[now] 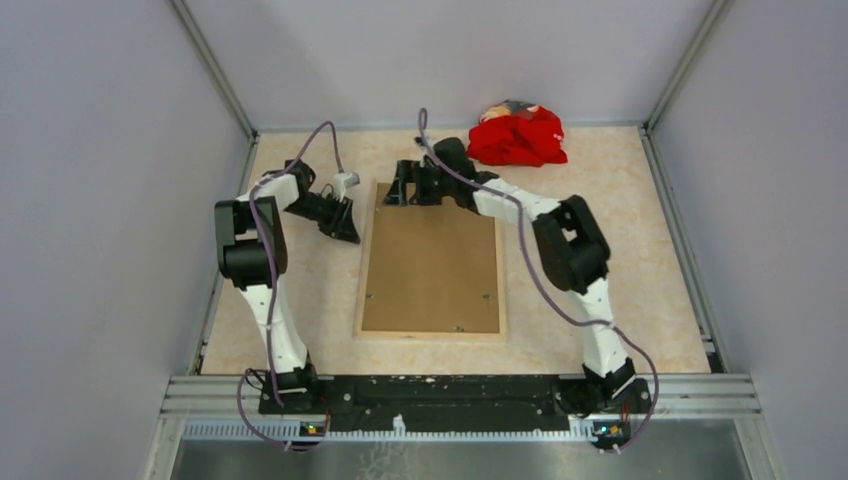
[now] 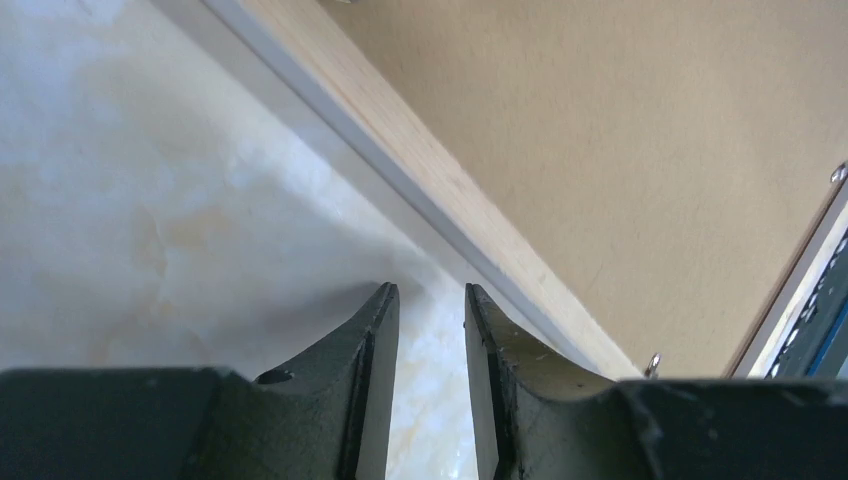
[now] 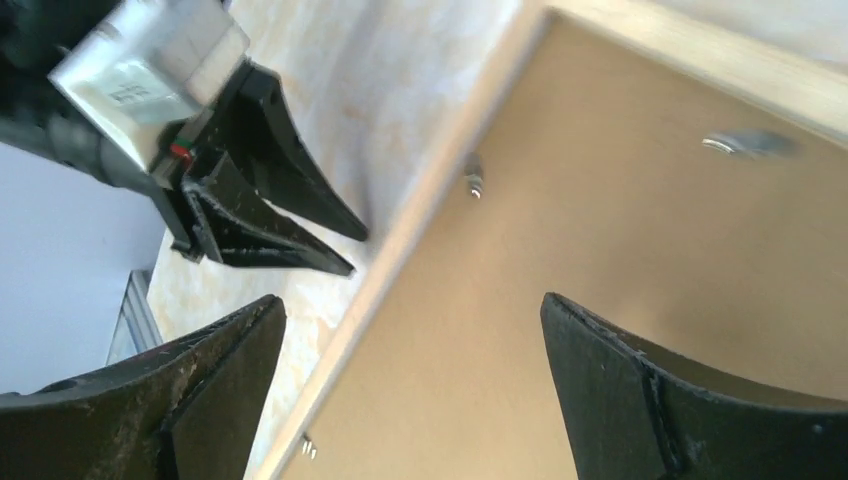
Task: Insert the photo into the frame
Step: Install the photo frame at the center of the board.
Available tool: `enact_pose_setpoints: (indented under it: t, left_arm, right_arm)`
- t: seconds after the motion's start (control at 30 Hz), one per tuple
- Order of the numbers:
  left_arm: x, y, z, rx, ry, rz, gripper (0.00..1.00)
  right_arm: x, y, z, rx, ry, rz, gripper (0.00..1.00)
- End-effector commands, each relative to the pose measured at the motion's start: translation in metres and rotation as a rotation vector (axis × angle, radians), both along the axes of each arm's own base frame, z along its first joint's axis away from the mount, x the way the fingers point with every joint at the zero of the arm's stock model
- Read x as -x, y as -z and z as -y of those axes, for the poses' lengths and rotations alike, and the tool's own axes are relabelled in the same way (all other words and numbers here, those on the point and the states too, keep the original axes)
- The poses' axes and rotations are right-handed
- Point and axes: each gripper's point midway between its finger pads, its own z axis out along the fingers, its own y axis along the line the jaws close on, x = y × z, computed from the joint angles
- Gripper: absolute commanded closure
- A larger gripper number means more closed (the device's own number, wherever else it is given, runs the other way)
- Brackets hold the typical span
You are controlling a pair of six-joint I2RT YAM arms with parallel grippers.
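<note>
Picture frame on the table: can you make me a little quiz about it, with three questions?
1. True or false: the frame lies with its wooden back facing up.
2. What colour is the crumpled cloth? A blue, B red, C green.
3. Fill the gap: the right jaws stand wide ____ over the brown board.
Key: 1 true; 2 B; 3 open.

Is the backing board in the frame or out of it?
In: the brown backing board lies flat within the wood rails of the frame, small metal fasteners at its edges. Photo underneath: cannot tell.
</note>
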Motion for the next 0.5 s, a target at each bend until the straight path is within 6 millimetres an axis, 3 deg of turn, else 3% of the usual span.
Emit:
enact_pose_setpoints:
  t: [0.0,0.03,0.13,0.17,0.23,0.33,0.47]
  left_arm:
    - [0.023,-0.001,-0.025,-0.138,0.080,0.078,0.62]
    - [0.030,0.004,-0.028,-0.172,0.105,0.088,0.62]
    - [0.051,0.018,-0.029,-0.243,0.166,0.106,0.63]
    - [0.058,0.021,-0.026,-0.255,0.190,0.110,0.64]
    - [0.073,0.026,-0.022,-0.285,0.233,0.113,0.64]
    - [0.089,0.029,-0.021,-0.316,0.275,0.119,0.65]
    - [0.111,0.030,-0.008,-0.339,0.347,0.116,0.66]
  right_arm:
    - [-0.040,-0.118,0.107,-0.068,0.376,0.179,0.01]
    - [-0.037,-0.115,0.133,-0.044,0.444,0.160,0.01]
    - [-0.028,-0.081,0.216,0.059,0.657,0.081,0.01]
    - [-0.018,-0.059,0.238,0.100,0.705,0.040,0.01]
    - [-0.009,-0.040,0.266,0.132,0.768,0.006,0.01]
    - [-0.003,-0.018,0.276,0.143,0.780,-0.026,0.01]
    - [-0.010,0.006,0.263,0.142,0.731,-0.089,0.01]
